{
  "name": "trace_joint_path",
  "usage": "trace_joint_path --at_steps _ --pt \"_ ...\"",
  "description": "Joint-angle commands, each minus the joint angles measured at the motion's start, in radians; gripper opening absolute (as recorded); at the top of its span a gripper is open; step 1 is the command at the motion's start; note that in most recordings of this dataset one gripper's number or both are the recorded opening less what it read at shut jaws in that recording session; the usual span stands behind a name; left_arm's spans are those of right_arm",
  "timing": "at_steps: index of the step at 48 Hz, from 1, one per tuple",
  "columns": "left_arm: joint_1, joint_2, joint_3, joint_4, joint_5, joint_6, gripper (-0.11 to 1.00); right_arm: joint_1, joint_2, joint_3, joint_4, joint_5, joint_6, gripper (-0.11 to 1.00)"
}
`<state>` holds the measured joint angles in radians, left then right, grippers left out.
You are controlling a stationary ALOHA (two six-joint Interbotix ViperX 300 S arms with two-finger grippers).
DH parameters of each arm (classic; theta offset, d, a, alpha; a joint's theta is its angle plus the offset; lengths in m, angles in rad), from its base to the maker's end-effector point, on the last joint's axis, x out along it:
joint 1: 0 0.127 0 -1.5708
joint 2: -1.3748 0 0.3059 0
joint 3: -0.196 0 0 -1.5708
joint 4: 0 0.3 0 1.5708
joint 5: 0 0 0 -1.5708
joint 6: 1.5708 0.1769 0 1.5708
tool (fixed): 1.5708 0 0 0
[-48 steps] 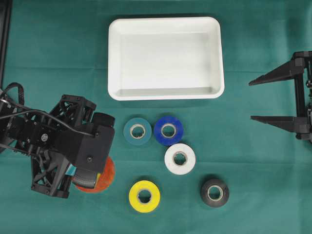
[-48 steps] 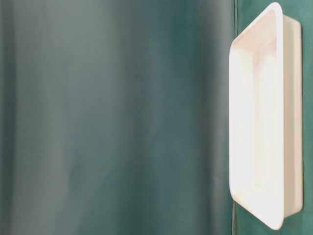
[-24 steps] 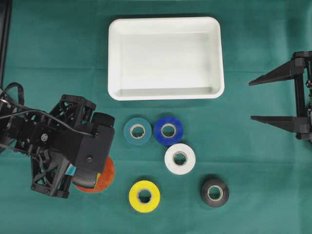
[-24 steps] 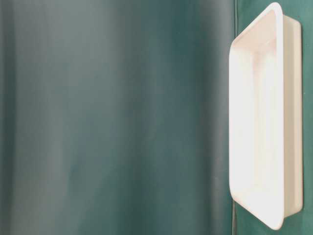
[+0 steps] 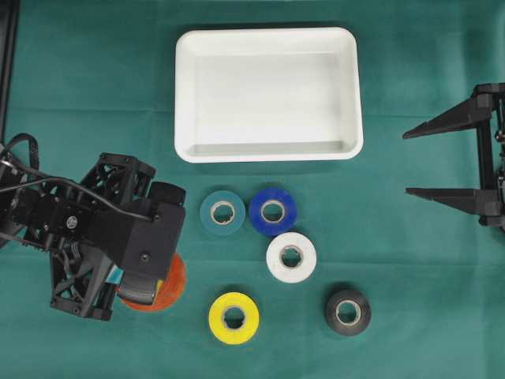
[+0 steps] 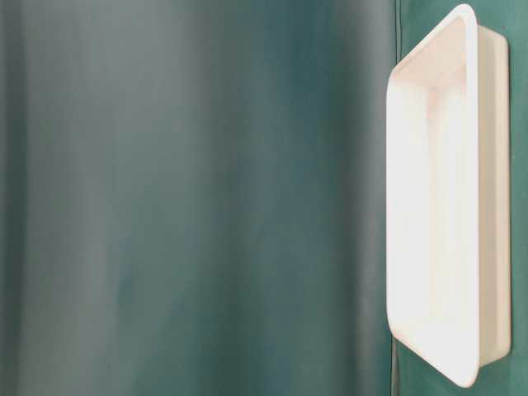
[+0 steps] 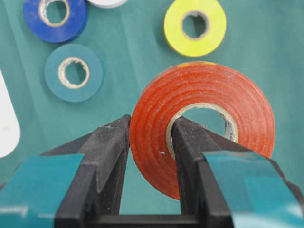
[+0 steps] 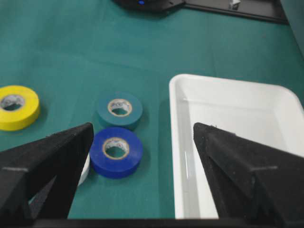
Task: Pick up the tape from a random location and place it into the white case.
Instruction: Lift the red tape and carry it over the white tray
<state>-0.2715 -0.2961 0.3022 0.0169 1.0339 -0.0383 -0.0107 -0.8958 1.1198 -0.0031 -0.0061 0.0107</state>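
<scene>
Now the orange tape (image 7: 199, 123) sits pinched in the left gripper (image 7: 151, 142), one finger through its core, low on the left, well apart from the white case (image 5: 268, 150). Between them lie teal (image 5: 222, 212), blue (image 5: 273, 211) and white (image 5: 291, 257) rolls; yellow (image 5: 233, 317) and black (image 5: 347, 311) sit lower. The right gripper (image 5: 444, 162) hangs wide, empty.

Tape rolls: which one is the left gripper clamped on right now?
The orange-red roll. The left gripper pinches its wall, one finger inside the core; the other five rolls lie free on the cloth.
</scene>
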Motion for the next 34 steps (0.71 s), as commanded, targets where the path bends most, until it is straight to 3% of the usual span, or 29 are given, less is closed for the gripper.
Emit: trace_joint_path --at_steps 1,12,34 --pt "0.020 -0.020 -0.021 0.003 -0.005 -0.002 0.22 -0.003 0.002 -0.029 0.000 -0.002 0.000 0.90" --pt "0.124 -0.018 -0.018 0.003 -0.006 -0.002 0.22 -0.003 0.002 -0.029 -0.002 0.006 0.000 0.90" --pt "0.440 -0.015 -0.003 0.003 -0.005 0.000 0.22 -0.009 0.006 -0.028 -0.006 0.018 -0.002 0.90"
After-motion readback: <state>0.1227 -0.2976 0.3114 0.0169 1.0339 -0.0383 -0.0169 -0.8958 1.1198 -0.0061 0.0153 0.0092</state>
